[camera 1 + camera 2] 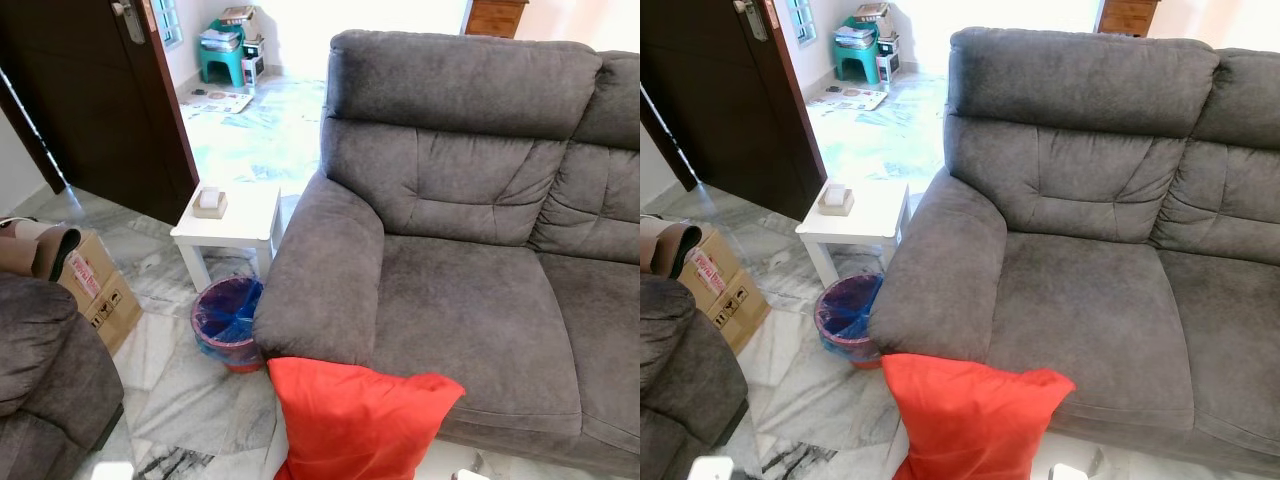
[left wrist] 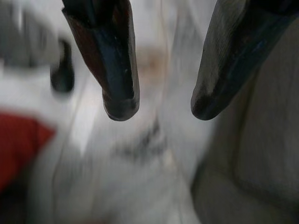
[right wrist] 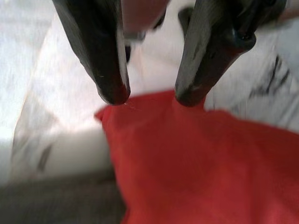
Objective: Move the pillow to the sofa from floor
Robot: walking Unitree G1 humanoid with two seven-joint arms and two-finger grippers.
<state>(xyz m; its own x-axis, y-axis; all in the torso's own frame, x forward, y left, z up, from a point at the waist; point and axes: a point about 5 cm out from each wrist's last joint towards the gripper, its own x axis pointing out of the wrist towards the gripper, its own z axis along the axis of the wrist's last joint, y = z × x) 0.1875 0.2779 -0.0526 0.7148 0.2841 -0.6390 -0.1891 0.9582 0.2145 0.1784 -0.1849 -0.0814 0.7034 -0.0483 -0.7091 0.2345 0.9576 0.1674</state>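
A red pillow (image 1: 355, 420) stands on the marble floor, leaning against the front of the grey sofa (image 1: 470, 300) below its left armrest. In the right wrist view my right gripper (image 3: 152, 98) is open, its two black fingertips just over a corner of the pillow (image 3: 201, 163); I cannot tell whether they touch it. In the left wrist view my left gripper (image 2: 156, 109) is open over bare marble floor. There the pillow (image 2: 18, 140) lies off to one side and grey upholstery to the other. Nothing sits between either pair of fingers.
A white side table (image 1: 230, 225) carrying a small box (image 1: 209, 203) stands by the sofa's armrest, with a bin lined in blue (image 1: 228, 320) in front of it. A cardboard box (image 1: 95, 285) and a second grey seat (image 1: 50, 370) are at the left. A dark door (image 1: 100, 100) stands open behind.
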